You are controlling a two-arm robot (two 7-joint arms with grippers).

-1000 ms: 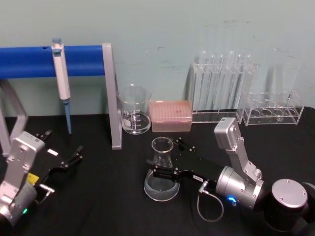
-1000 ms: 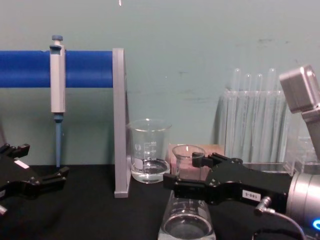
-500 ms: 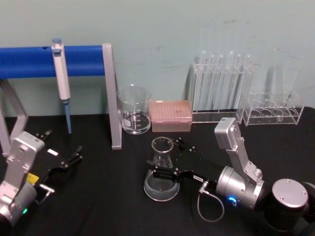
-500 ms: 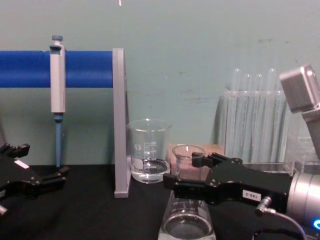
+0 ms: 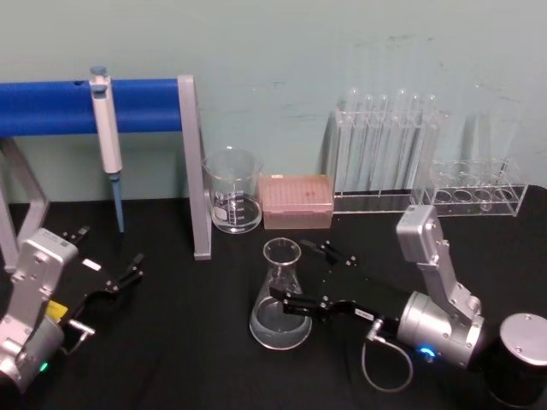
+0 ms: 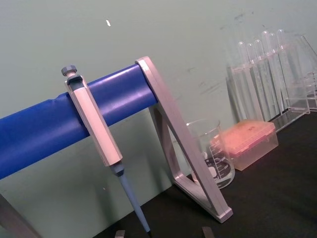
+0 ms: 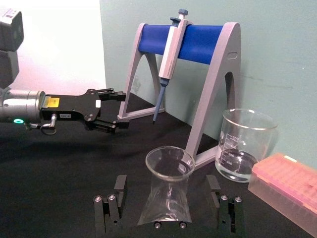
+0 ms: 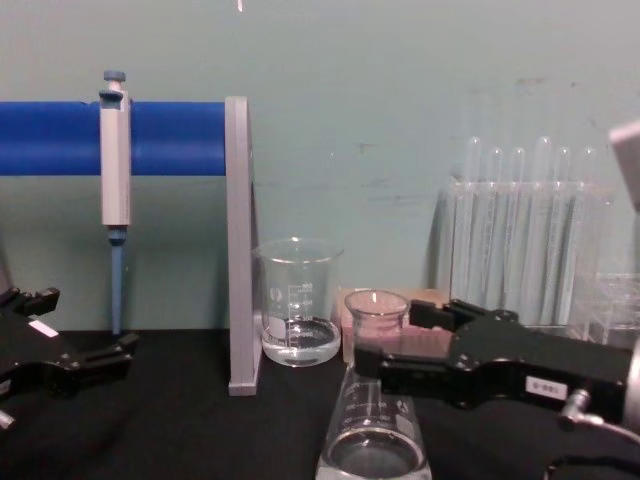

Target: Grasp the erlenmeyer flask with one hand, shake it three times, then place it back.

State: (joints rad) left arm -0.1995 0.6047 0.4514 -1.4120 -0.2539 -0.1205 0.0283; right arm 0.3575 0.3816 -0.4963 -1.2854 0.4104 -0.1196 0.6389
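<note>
Reaching in from the right, the right hand (image 5: 301, 278) is a black two-fingered gripper on a silver wrist. Its fingers are spread apart on either side of the erlenmeyer flask (image 5: 280, 295), released and not touching the glass, as the right wrist view makes clear with a gap on each side of the flask's body. The flask stands upright on the black tabletop (image 5: 188, 342), near the middle front, with a little clear liquid in its wide base. Behind it and slightly to the left sits a glass beaker (image 5: 232, 190), with a pink tip box (image 5: 296, 201) to the beaker's right. A blue pipette stand (image 5: 102, 107) holding a pipette (image 5: 105, 137) fills the far left. Resting low on the near left, the left hand (image 5: 120, 282) has its fingers open.
</note>
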